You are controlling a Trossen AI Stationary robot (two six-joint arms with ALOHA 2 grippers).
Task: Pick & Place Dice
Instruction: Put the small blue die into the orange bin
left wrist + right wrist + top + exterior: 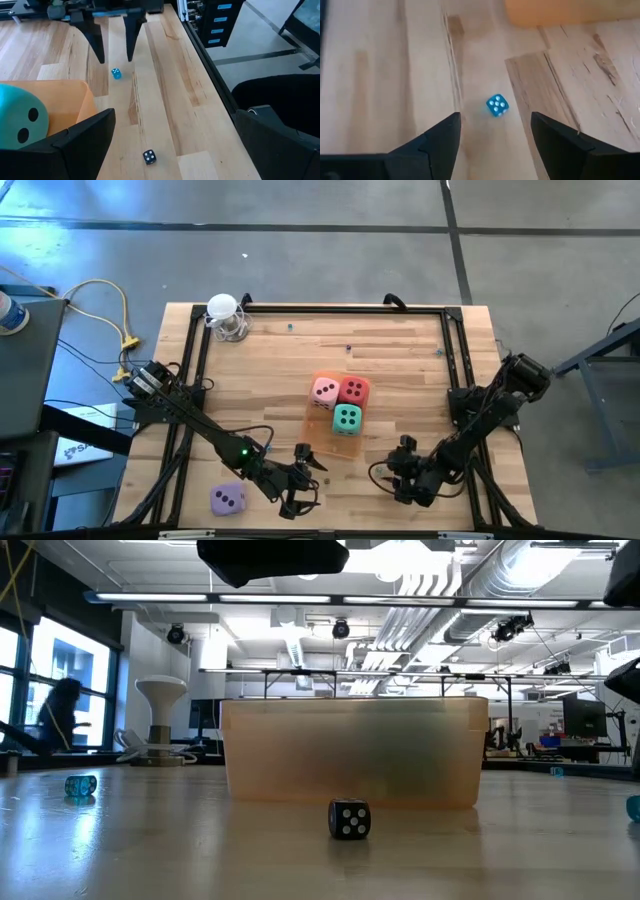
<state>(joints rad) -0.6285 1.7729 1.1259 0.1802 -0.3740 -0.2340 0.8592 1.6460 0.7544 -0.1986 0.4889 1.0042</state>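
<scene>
A pink die, a red die and a teal die sit in the orange tray. The lilac die rests on the table near its front left corner. My right gripper is open, tilted down over a small blue die, which lies on the wood just ahead of its fingertips. My left gripper is wide open beside the tray's near end, above a small black die on the table.
The tray's wall stands behind the black die in the low view. A white lamp-like object stands at the far left corner. Black frame rails run along the table's edges. Bare wood lies right of the tray.
</scene>
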